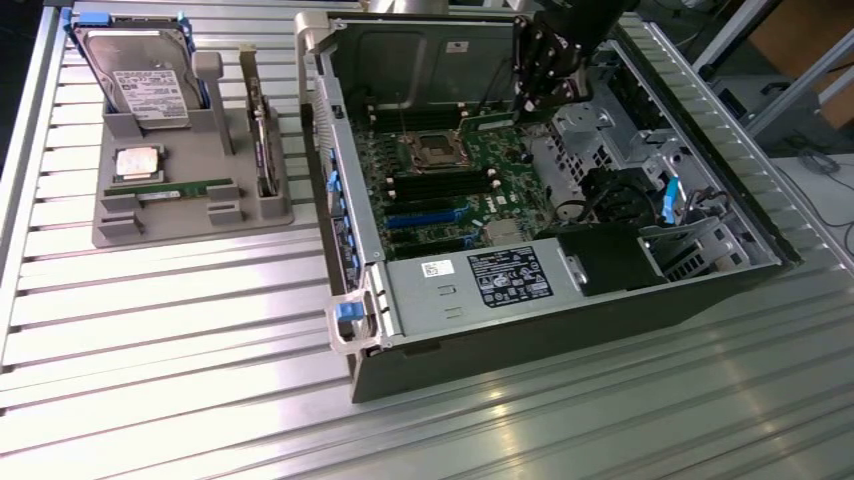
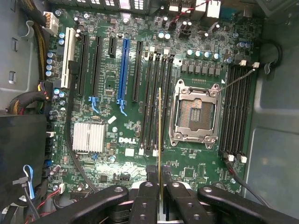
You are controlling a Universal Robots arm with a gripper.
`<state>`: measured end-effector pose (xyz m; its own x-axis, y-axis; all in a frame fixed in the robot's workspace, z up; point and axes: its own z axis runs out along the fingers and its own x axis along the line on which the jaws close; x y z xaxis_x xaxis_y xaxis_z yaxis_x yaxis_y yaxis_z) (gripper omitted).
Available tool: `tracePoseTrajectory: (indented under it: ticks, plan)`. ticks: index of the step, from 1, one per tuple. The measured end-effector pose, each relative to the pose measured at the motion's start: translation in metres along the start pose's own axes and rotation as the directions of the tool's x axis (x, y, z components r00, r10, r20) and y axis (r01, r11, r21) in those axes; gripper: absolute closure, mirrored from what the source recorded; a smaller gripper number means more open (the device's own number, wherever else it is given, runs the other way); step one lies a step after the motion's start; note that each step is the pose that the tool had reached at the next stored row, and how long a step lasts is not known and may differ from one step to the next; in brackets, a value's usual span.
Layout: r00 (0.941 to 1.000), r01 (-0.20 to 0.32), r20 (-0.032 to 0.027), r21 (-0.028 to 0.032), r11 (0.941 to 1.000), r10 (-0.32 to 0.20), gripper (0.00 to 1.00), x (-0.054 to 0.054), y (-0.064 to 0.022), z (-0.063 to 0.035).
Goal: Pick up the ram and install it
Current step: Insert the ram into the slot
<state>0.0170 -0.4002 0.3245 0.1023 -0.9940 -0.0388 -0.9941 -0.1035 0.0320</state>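
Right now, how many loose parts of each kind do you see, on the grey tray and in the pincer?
Hard drive: 1
CPU chip: 1
Card with bracket: 1
Ram: 2, tray ram and held ram
Total: 5

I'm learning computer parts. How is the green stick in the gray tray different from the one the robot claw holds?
The tray stick rests in the gray tray outside the computer; the held stick is pinched in the gripper over the main board. The tray stick shows its green face; the held stick is seen edge-on, running along the black slots. Both are long and narrow.
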Motion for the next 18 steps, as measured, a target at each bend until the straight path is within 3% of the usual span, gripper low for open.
tracePoseTrajectory:
  ticks: [18]
  plan:
    - [1.0000,0.000,0.0000,0.0000,1.0000,0.000,0.86,0.0003,-0.0002,0.0068]
